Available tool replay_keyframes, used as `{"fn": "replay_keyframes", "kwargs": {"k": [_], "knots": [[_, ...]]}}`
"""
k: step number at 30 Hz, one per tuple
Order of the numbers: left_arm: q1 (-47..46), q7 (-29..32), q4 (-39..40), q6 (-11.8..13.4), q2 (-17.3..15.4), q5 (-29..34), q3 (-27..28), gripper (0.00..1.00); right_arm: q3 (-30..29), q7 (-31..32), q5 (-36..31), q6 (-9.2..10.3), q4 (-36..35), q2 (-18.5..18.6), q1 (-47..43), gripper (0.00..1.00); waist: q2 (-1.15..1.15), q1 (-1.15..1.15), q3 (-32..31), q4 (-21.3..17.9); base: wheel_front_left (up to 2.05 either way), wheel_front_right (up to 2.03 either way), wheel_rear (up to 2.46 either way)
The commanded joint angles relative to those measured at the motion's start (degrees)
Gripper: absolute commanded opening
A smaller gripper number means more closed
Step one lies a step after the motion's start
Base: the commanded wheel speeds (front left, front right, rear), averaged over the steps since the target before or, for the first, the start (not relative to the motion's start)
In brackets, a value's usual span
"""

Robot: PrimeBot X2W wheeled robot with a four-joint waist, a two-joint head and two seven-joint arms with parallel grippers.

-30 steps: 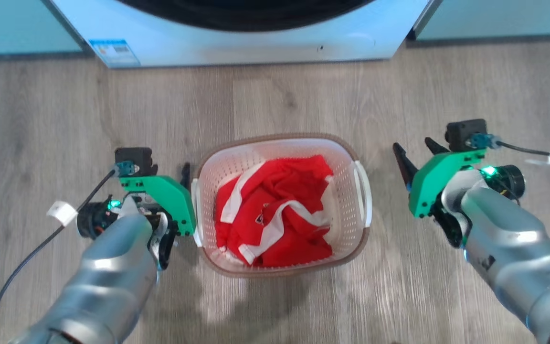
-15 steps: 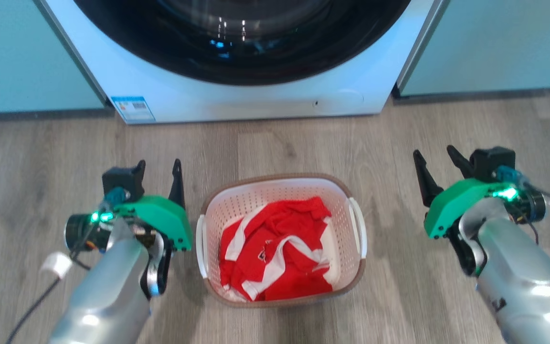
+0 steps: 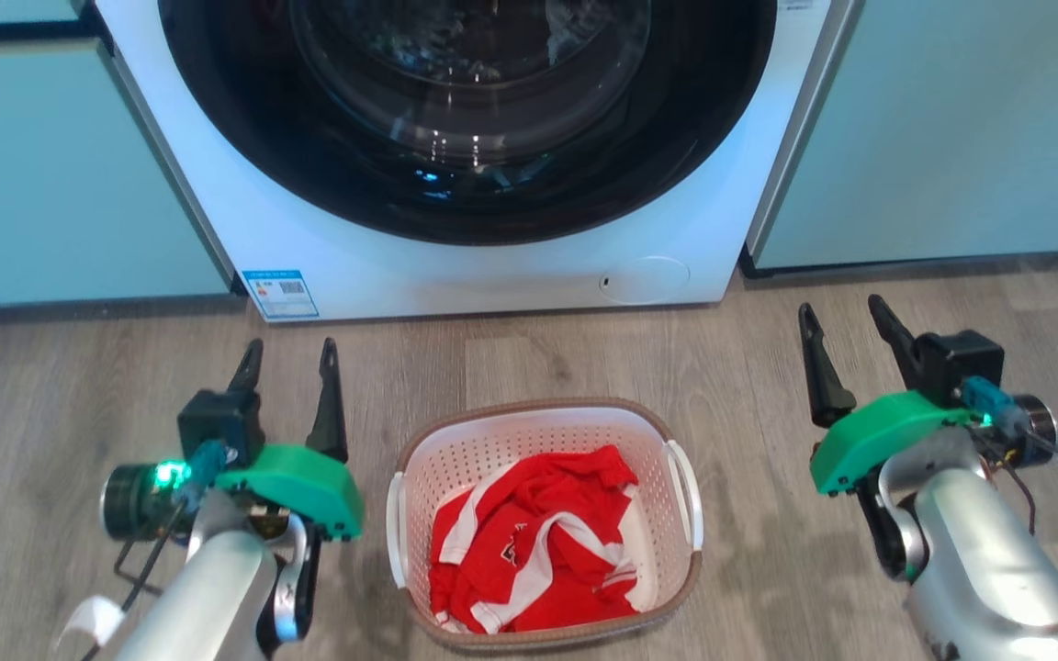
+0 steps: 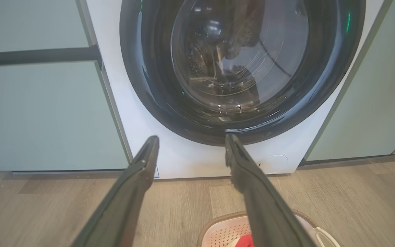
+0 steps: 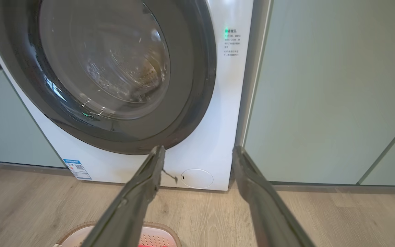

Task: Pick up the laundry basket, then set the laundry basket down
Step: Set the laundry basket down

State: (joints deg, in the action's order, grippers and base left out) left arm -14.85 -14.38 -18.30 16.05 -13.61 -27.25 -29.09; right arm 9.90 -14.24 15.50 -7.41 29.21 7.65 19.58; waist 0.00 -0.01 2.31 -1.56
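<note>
Both our grippers hold nothing, fingers spread wide: the left gripper (image 3: 291,345) hangs near the left side of the laundry basket (image 3: 492,448), the right gripper (image 3: 841,305) well apart from its right side, both pointing at the washing machine (image 3: 511,285). The basket stands on the wood floor (image 3: 768,551) between our arms, a red garment (image 3: 538,551) heaped inside. We judge no grasp is in hand, so a lift would call for lowering both grippers to the white loop handles (image 3: 690,491) and closing on them evenly.
</note>
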Motion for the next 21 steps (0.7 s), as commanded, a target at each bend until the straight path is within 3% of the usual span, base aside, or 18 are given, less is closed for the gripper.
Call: {"fn": "replay_keyframes", "kwargs": {"k": [1, 11, 21], "knots": [[-1.3, -0.4, 2.5, 0.8, -2.2, 0.6, 2.2, 1.0, 0.5, -0.8, -0.7, -0.08, -2.5, -0.4, 0.2, 1.0, 0.0, 0.01, -0.6, 0.0, 0.0, 0.0, 0.0], [5.9, 2.7, 12.4, 4.7, -5.7, 1.2, 2.2, 1.0, -2.4, 0.3, -4.2, -0.08, -11.3, -1.7, -6.5, 1.0, 0.0, 0.01, -2.4, -0.5, 0.0, 0.0, 0.0], [10.0, 4.2, 17.3, 7.4, -6.5, 1.2, 2.0, 1.0, -5.2, 3.5, -2.7, -0.08, -17.4, -3.5, -12.0, 1.0, 0.0, 0.01, -2.8, -0.7, 0.0, 0.0, 0.0]]}}
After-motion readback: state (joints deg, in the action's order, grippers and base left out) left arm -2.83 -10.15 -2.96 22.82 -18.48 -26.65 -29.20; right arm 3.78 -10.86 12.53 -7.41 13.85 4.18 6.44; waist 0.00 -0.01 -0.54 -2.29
